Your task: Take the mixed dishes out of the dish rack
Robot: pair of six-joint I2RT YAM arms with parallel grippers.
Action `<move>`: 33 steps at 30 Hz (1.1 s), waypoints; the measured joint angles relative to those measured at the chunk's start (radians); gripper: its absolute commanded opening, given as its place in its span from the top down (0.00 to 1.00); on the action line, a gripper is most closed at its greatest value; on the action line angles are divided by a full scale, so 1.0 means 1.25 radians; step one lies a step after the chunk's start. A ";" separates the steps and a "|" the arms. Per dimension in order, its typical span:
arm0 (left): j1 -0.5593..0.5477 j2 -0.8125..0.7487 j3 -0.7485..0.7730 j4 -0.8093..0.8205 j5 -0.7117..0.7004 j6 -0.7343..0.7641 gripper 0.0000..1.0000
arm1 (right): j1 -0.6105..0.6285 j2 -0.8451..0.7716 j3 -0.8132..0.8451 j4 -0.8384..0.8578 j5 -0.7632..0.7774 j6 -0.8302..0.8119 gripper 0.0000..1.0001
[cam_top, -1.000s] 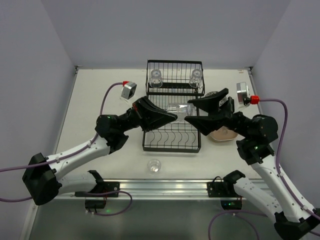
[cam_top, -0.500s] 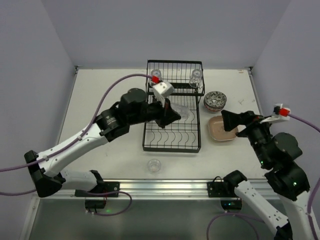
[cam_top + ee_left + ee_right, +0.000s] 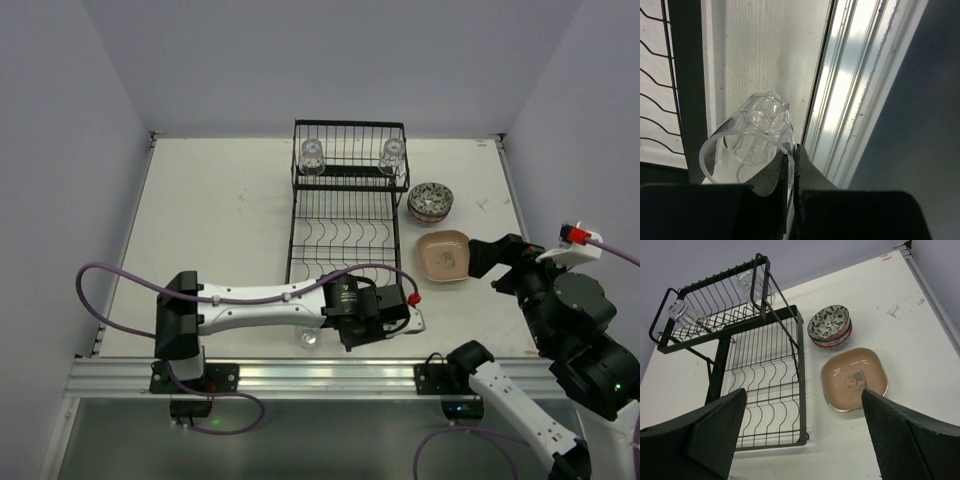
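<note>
Left wrist view: we log the left jaws clenched on the rim of one clear glass (image 3: 757,132) at the worktop's (image 3: 765,50) near edge, beside the rail (image 3: 850,100). Right jaws: released, holding nothing. Dish rack (image 3: 347,215): two more glasses (image 3: 311,157) (image 3: 392,152) on its upper shelf, with stacked bowls (image 3: 430,202) and brown plate (image 3: 445,256) at its 3 o'clock.

Both arms (image 3: 255,297) have white links (image 3: 520,392), black joints (image 3: 352,300), purple cables (image 3: 82,290) and red-capped connectors (image 3: 571,234).
</note>
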 measured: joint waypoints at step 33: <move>0.065 0.100 -0.087 0.029 0.085 0.102 1.00 | 0.000 0.003 -0.035 -0.006 -0.102 -0.048 0.01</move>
